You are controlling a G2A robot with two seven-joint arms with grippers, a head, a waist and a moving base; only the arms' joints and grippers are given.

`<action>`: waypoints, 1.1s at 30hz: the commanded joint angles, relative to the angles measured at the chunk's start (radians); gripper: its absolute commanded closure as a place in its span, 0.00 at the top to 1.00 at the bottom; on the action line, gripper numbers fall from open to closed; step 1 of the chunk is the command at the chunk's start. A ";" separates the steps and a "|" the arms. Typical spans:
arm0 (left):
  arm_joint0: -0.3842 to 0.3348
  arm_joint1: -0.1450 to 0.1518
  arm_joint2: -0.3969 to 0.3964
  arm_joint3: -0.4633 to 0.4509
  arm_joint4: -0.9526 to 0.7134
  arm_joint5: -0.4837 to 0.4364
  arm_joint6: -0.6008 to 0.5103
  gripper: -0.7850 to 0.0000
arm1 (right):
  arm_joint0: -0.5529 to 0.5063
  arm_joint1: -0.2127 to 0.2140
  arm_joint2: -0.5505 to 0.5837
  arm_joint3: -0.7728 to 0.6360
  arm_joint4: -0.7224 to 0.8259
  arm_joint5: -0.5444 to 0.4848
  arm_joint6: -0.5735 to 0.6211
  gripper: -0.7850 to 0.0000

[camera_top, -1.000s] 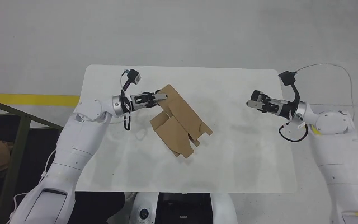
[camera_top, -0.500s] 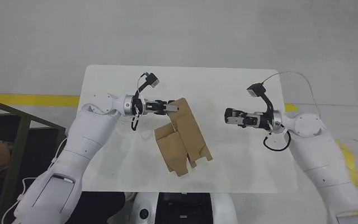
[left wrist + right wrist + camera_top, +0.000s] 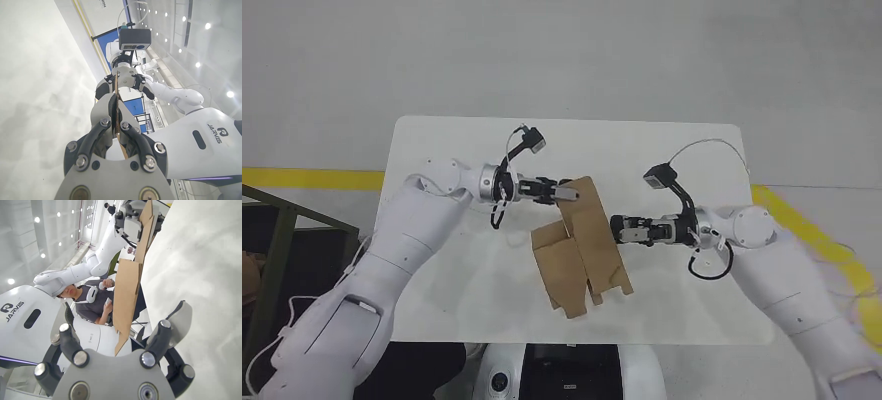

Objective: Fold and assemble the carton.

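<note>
A flattened brown carton is held tilted over the middle of the white table, its lower flaps near the table's front. My left gripper is shut on the carton's far corner; in the left wrist view the cardboard edge sits pinched between the pads of that gripper. My right gripper is at the carton's right edge, open. In the right wrist view the carton stands between the spread fingers of the right gripper, apart from both. The left gripper shows beyond, at the carton's far end.
Bare tabletop lies to the left of the carton and behind the right arm. The table's front edge runs close to the carton's lowest flap. A dark frame stands off the table at the left.
My right arm has swung in leftwards from the table's right side up to the carton's edge. The left gripper has carried the carton's corner to the right, and the carton has shifted with it.
</note>
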 commanded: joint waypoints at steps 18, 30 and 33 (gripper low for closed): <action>-0.036 0.008 0.089 -0.005 -0.062 -0.001 0.001 0.00 | 0.010 0.011 -0.062 -0.007 0.013 -0.009 -0.009 0.07; -0.038 0.022 0.103 -0.017 -0.095 -0.023 0.023 1.00 | 0.027 0.020 -0.095 -0.010 0.036 -0.017 -0.017 0.00; -0.040 0.027 0.091 -0.011 -0.113 -0.032 0.032 1.00 | 0.026 0.023 -0.096 -0.005 0.059 -0.017 -0.017 0.00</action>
